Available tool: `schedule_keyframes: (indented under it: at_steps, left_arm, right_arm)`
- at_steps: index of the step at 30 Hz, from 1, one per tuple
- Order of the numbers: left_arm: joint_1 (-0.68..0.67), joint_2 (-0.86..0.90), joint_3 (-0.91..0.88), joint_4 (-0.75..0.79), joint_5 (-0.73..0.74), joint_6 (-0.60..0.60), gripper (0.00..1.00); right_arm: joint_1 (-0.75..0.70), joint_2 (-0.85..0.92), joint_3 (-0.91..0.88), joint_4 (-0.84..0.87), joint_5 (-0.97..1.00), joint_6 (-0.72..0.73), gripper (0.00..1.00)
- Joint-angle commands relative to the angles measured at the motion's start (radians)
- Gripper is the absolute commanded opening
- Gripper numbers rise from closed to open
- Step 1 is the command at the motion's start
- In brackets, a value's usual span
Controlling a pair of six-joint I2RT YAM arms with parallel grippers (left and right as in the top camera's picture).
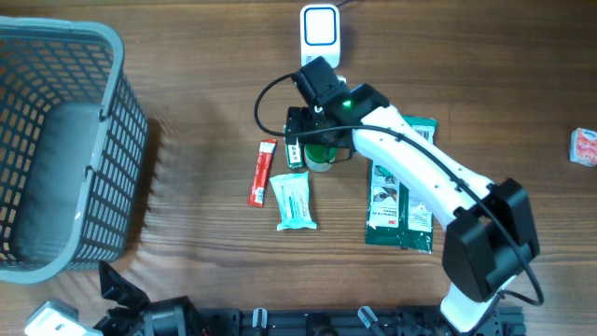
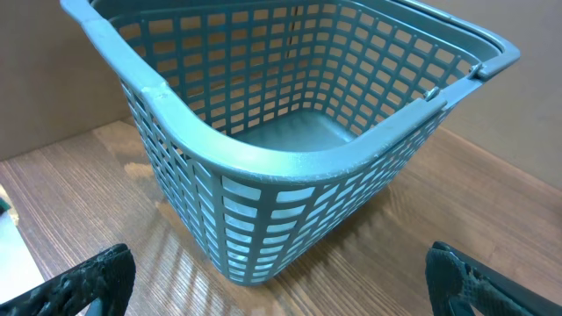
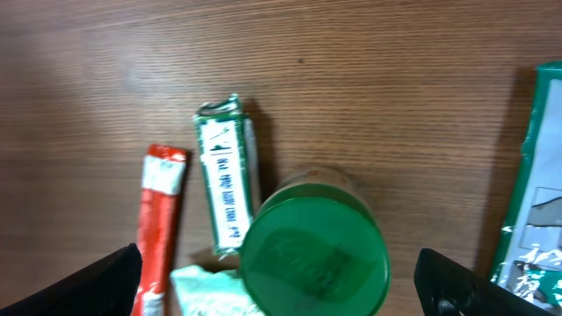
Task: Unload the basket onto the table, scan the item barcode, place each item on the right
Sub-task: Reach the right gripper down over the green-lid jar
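**Right end effector [image 3: 279,294] spread above green-lidded jar [image 3: 314,253]**

The right end effector's fingers stand wide apart, holding nothing, directly over the jar. The jar stands upright on the wooden counter [image 3: 369,79]. A narrow green sachet [image 3: 222,180] lies just beside the jar, with a red stick sachet [image 3: 158,224] beyond it. The white scanner [image 1: 320,28] sits near, past the jar. The left end effector [image 2: 281,294], fingers also apart and empty, faces the blue-grey basket [image 2: 263,167].

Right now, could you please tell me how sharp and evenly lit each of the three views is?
Overhead: sharp and evenly lit, the basket throwing a soft slatted shadow onto the table. Left wrist: basket crisp, pale sheen on the wood before it, dark fingers blurred. Right wrist: softer overall, the green lid slightly out of focus.
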Motion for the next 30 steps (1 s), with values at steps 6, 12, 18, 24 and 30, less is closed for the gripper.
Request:
schedule_keyframes:
  at_steps: [6, 12, 18, 24, 30]
  left_arm:
    - [0.005, -0.007, 0.002, 0.004, -0.006, -0.002, 1.00]
    - [0.005, -0.007, 0.002, 0.004, -0.006, -0.002, 1.00]
    - [0.005, -0.007, 0.002, 0.004, -0.006, -0.002, 1.00]
    - [0.005, -0.007, 0.002, 0.004, -0.006, -0.002, 1.00]
    - [0.005, -0.007, 0.002, 0.004, -0.006, -0.002, 1.00]
  right_arm:
    - [0.006, 0.114, -0.002, -0.023, 0.057, -0.036, 0.96]
    - [0.006, 0.133, 0.000, -0.088, 0.016, -0.103, 0.53]
    - [0.005, 0.133, 0.008, -0.135, 0.022, -0.969, 0.71]
    - [0.005, 0.123, 0.290, -0.373, -0.084, -0.826, 1.00]
    - [0.000, 0.116, 0.403, -0.521, -0.085, 0.326, 1.00]
